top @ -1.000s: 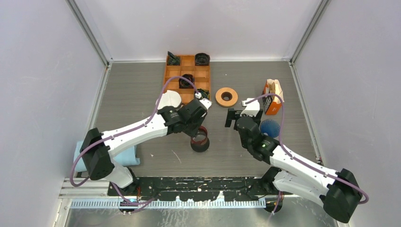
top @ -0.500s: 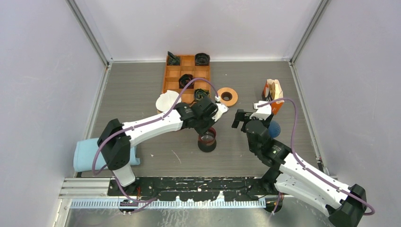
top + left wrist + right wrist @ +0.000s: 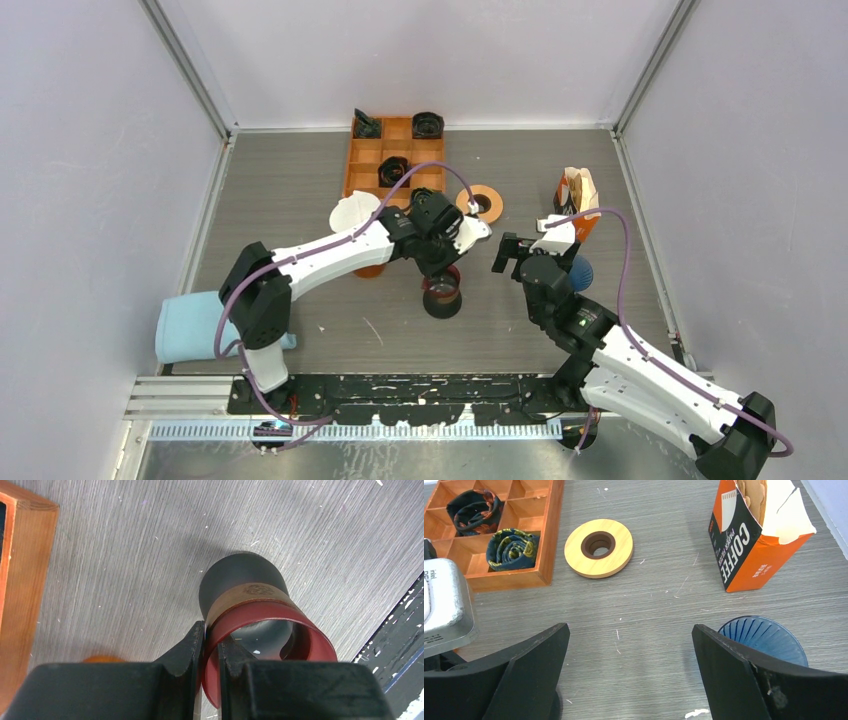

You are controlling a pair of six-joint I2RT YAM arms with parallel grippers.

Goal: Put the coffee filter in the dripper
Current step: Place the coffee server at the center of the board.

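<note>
A: Changes since the earlier entry?

B: Two.
- The left end effector point(image 3: 210, 630), with the red-rimmed cup point(image 3: 248, 594) in its pinch, has shifted toward the right edge of the table point(image 3: 300, 200). The cup came along.
- The right end effector point(image 3: 629, 630) has drawn a little toward the right edge, and its arm now covers more of the dripper point(image 3: 764, 637).

The other items lie as before.

A: Grip states?

B: Left: fingers pressed together on the cup's red rim wall, one inside and one outside. Right: spread wide, nothing between the fingers.

A: Containers and contents?

B:
- Wooden tray point(image 3: 551, 530), at the far edge of the table. It holds rolled cloth bundles, one to a compartment. The two nearest are a dark-and-orange bundle point(image 3: 474, 507) and a blue-green bundle point(image 3: 514, 550).
- Coffee box point(image 3: 749, 545), orange, top torn open, toward the right edge. Tan paper sheets stand inside.
- Dripper, blue and ribbed, near the right edge in front of the box. No filter is in it yet.

A: The task's item?

B: The coffee filter point(image 3: 352, 212), white, lies on the table just beside the tray's near left corner, well apart from the dripper. Also listed: a wooden ring point(image 3: 598, 547) just right of the tray, and a blue cloth point(image 3: 190, 330) toward the near left corner
</note>
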